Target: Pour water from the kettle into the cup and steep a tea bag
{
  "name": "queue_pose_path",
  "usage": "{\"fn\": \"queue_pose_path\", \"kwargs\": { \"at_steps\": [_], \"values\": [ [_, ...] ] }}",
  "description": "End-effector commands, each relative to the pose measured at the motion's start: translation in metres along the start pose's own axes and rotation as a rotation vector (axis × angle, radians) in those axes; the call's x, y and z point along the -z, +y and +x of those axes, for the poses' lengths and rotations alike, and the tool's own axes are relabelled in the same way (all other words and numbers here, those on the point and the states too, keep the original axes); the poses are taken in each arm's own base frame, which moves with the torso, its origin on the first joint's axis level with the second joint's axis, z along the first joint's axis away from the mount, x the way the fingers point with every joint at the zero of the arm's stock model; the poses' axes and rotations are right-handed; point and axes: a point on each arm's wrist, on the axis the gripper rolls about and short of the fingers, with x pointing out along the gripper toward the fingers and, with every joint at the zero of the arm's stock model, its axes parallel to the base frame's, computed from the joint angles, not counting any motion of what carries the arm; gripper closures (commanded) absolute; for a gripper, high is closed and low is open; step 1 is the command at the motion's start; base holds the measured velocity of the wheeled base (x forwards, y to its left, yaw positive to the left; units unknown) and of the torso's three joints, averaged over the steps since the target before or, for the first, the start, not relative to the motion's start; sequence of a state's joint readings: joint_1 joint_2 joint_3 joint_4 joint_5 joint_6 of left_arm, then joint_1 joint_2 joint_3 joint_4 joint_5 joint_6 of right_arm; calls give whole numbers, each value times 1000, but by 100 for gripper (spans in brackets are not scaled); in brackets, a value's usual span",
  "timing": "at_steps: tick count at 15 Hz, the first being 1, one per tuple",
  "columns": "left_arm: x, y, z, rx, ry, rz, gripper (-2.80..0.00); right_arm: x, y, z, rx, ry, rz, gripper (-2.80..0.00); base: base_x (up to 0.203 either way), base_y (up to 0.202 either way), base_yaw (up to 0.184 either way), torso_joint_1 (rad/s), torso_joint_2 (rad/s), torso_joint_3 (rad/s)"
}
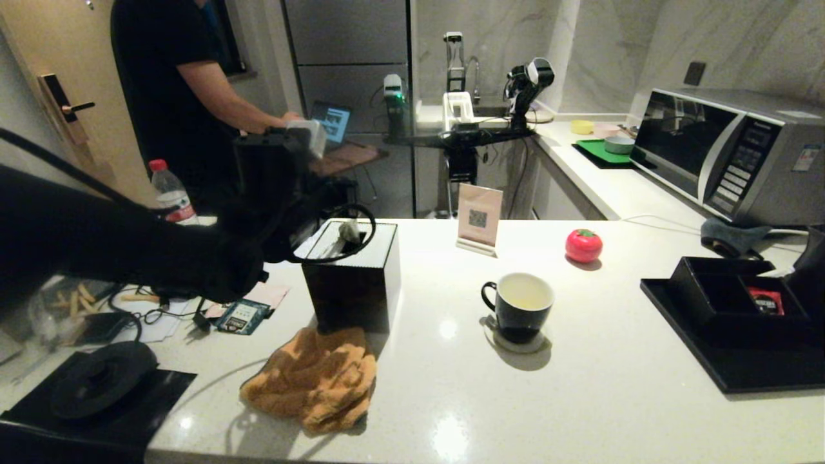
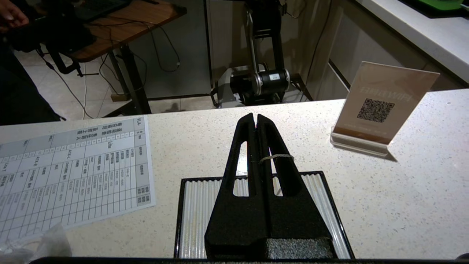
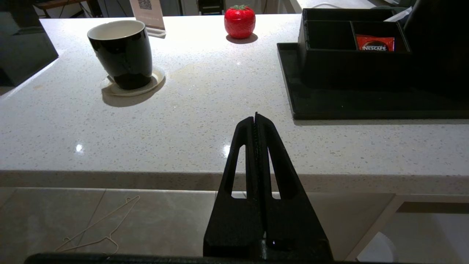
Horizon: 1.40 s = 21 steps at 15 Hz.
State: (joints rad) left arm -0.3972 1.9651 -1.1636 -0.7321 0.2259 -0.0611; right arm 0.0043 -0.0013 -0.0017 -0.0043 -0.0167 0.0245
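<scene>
The black cup (image 1: pixel 519 306) stands on a round coaster at mid-counter, with pale yellowish water (image 1: pixel 523 293) inside; it also shows in the right wrist view as the cup (image 3: pixel 122 51). My left gripper (image 2: pixel 255 117) hovers shut above the black tissue box (image 1: pixel 351 283). The tea bag's thin string (image 2: pixel 276 157) is looped over one finger. The small pale tea bag (image 1: pixel 350 231) hangs just over the box top. My right gripper (image 3: pixel 255 116) is shut and empty, parked above the counter's front edge. A large black shape (image 1: pixel 813 254) at the tray's right end, cut off by the frame, may be the kettle.
A person (image 1: pixel 167 84) stands at back left. On the counter are an empty round kettle base (image 1: pixel 97 380), an orange cloth (image 1: pixel 316 377), a QR sign (image 1: pixel 478 219), a red tomato-shaped object (image 1: pixel 583 245) and a black tray (image 1: pixel 728 374) with a red sachet (image 1: pixel 766 299). A microwave (image 1: pixel 728 148) stands at back right.
</scene>
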Motion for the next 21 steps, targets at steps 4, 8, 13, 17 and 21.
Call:
{"fn": "queue_pose_path", "kwargs": {
  "at_steps": [4,8,13,17,21],
  "values": [
    [8,0,-1,-19,30,-2,0,0,0,0,0,1,0,0,0,0,0,0,0,0],
    [21,3,-4,-30,70,8,0,0,0,0,0,1,0,0,0,0,0,0,0,0],
    [33,0,-9,-21,110,17,0,0,0,0,0,1,0,0,0,0,0,0,0,0],
    [26,2,1,-31,76,-12,0,0,0,0,0,1,0,0,0,0,0,0,0,0],
    [6,-2,11,-23,-12,-36,0,0,0,0,0,1,0,0,0,0,0,0,0,0]
  ]
}}
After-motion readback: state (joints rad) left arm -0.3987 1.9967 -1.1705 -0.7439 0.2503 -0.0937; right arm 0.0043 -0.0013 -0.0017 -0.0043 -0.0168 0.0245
